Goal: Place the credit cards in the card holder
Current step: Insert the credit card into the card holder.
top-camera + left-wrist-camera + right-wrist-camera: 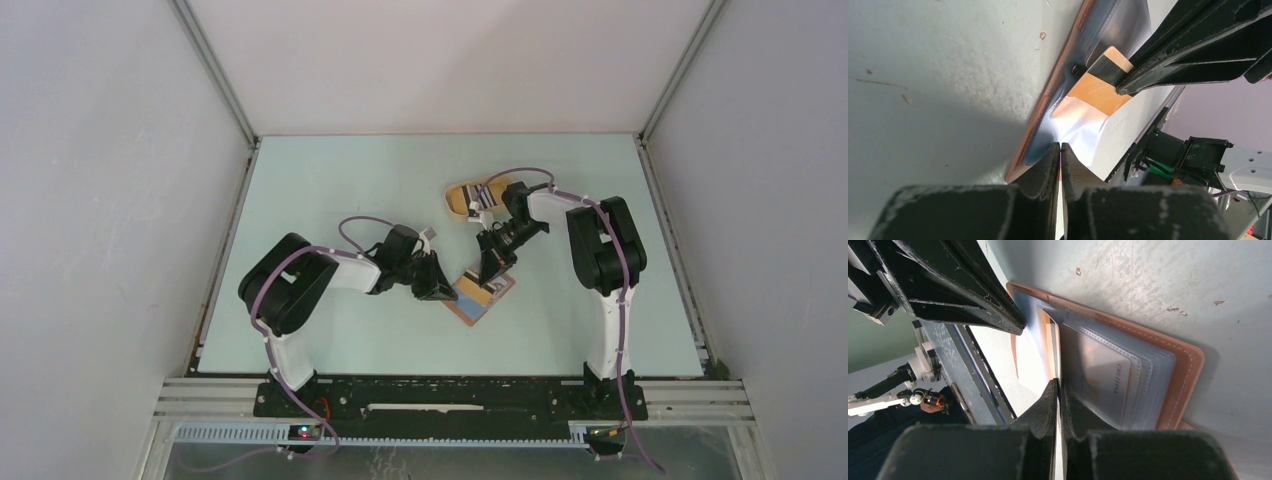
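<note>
Item 1, worktop (330, 200): pale green, walled on three sides. I see both arms reaching in from the near edge and meeting just right of centre.

Item 2, card holder (478, 305): reddish-brown, lying open and flat on the worktop between the two grippers, turned at an angle to the worktop's edges. In my right wrist view its stitched brown border frames a stack of clear plastic sleeves (1108, 380). A pale card with printed lettering sits inside one sleeve.

Item 3, left gripper (437, 288): at the card holder's left edge. My left wrist view shows its jaws clenched almost together on a thin clear leaf of the card holder, right beside the brown rim.

Item 4, right gripper (492, 270): tilted down over the far side of the card holder. Its jaws are pinched on a credit card (1098, 90), orange with a black band and a tan tip. In the right wrist view I see that card edge-on, running from between the jaws towards the sleeves. I cannot tell how far in it is.

Item 5, yellow tray (462, 195): oval, on the worktop beyond the right gripper, well apart from the card holder. More cards (485, 197) lie in it, one of them striped.
</note>
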Robot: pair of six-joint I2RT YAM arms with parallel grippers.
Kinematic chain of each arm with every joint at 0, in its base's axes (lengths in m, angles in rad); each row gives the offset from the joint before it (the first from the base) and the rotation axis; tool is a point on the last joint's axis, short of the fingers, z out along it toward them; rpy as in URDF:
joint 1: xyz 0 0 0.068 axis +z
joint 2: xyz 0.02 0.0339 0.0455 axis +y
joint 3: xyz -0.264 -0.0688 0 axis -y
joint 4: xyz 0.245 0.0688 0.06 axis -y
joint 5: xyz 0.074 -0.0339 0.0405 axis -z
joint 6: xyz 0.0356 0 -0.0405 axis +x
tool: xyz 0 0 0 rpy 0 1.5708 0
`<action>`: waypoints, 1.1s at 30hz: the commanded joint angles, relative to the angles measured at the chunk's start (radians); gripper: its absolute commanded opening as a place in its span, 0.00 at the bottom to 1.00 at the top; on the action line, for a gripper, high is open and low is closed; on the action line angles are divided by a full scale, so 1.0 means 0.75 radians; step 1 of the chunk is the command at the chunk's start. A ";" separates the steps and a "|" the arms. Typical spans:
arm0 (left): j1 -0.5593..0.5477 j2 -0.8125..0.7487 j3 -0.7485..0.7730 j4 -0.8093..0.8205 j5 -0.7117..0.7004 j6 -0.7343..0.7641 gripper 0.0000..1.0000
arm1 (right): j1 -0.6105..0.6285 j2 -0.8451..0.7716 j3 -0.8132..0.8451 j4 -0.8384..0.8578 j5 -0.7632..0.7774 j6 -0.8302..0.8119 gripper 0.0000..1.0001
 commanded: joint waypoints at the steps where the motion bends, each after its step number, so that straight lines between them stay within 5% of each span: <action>1: -0.003 0.021 -0.009 -0.174 -0.094 0.079 0.11 | 0.014 -0.061 -0.017 -0.007 0.064 -0.056 0.10; 22: -0.004 -0.139 -0.002 -0.240 -0.127 0.076 0.16 | 0.066 -0.145 -0.033 0.004 0.178 -0.079 0.25; 33: -0.006 -0.140 -0.042 -0.230 -0.125 0.083 0.13 | 0.078 -0.107 -0.018 -0.024 0.111 -0.071 0.17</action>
